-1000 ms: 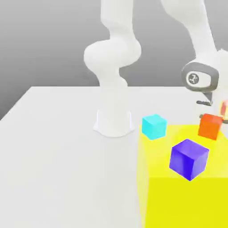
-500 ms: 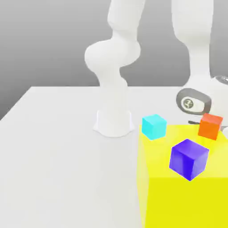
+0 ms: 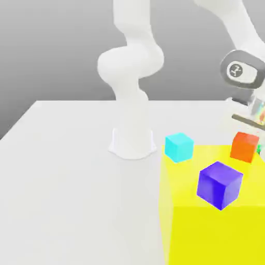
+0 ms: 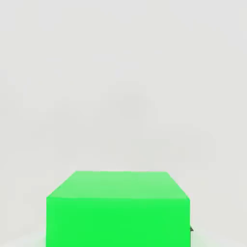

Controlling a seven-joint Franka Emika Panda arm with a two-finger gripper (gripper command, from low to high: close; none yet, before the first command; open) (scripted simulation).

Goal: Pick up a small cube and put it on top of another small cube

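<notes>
A green cube (image 4: 118, 208) sits very close in the hand view. In the exterior view only a sliver of this green cube (image 3: 258, 150) shows, just right of an orange cube (image 3: 244, 146). My gripper (image 3: 256, 129) hangs at the exterior view's far right edge, above that sliver, and is shut on the green cube. A cyan cube (image 3: 179, 147) rests at the back edge of the yellow area. A purple cube (image 3: 220, 185) lies nearer the front, tilted on it.
A large yellow block-like area (image 3: 207, 222) fills the exterior view's lower right. The arm's white base (image 3: 132, 142) stands on the white table (image 3: 67, 181) left of the cyan cube.
The jaws went from open to shut. The hand dipped low beside the orange cube half a second ago and has since risen up and to the right.
</notes>
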